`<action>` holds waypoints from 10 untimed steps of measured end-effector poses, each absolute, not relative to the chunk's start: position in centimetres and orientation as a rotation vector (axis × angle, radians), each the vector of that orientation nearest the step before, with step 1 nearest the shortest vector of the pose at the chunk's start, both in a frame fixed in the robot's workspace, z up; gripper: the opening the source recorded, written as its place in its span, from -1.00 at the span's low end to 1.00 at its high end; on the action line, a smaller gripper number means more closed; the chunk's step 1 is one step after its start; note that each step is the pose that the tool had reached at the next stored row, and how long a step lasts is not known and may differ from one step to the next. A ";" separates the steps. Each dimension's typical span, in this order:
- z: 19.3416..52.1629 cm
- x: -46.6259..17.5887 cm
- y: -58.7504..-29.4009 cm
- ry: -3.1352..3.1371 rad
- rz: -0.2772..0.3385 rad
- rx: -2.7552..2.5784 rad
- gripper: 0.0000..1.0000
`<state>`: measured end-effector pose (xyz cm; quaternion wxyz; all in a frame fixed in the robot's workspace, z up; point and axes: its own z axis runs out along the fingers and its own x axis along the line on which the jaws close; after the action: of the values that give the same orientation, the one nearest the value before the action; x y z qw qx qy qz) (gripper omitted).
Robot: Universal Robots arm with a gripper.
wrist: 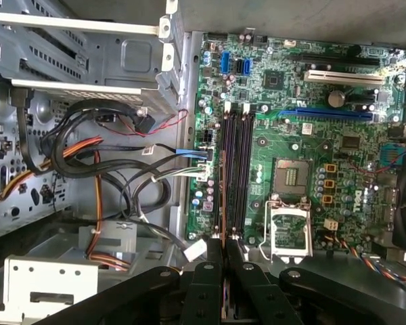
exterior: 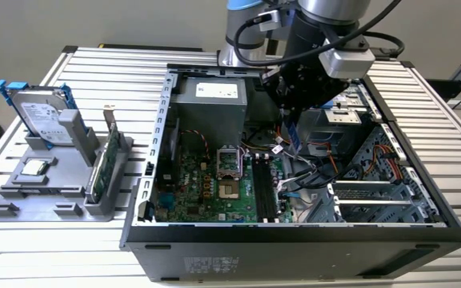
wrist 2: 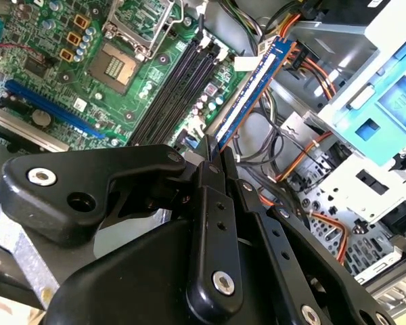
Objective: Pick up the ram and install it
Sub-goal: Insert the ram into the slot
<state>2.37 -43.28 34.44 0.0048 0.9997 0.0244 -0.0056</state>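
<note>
The pincer [wrist 2: 213,152] is gripping the ram [wrist 2: 254,84], its two black fingers [wrist 2: 210,203] closed on one end of the stick, as the second wrist view is showing. The ram is sticking out from the fingertips as a thin blue-edged strip, hanging in the air above the motherboard [wrist 2: 47,81] and the bundle of cables [wrist 2: 271,135], not touching either. In that view it is running roughly along the same line as the black memory slots [wrist 2: 172,88], offset to one side of them.

In the first wrist view the fingers [wrist: 213,271] are pressing together edge-on over the near end of the slots [wrist: 235,172], and the ram [wrist: 222,183] is appearing as a thin brown-edged line reaching along the leftmost slot. The empty CPU socket [wrist: 287,179] is lying beside the slots, with its open metal bracket [wrist: 287,230] next to it.

In the exterior view the arm [exterior: 311,36] is reaching down into the open case [exterior: 295,231], which is lying on its side on the slatted table [exterior: 94,66]. The ram [exterior: 292,133] is showing as a short blue strip under the black wrist, above the motherboard [exterior: 206,192]. On the exterior view's left, a grey holder [exterior: 46,192] is carrying a hard drive [exterior: 42,117] and a green card [exterior: 106,162], both standing upright, well apart from the arm
</note>
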 end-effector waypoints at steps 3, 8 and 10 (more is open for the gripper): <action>34.4 2.4 -43.3 0.076 -0.018 3.131 -1.00; 34.3 2.4 -43.3 0.076 -0.018 3.131 -1.00; 34.2 2.4 -43.3 0.076 -0.018 3.131 -1.00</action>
<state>2.38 -43.28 34.22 0.0048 0.9997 0.0244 -0.0056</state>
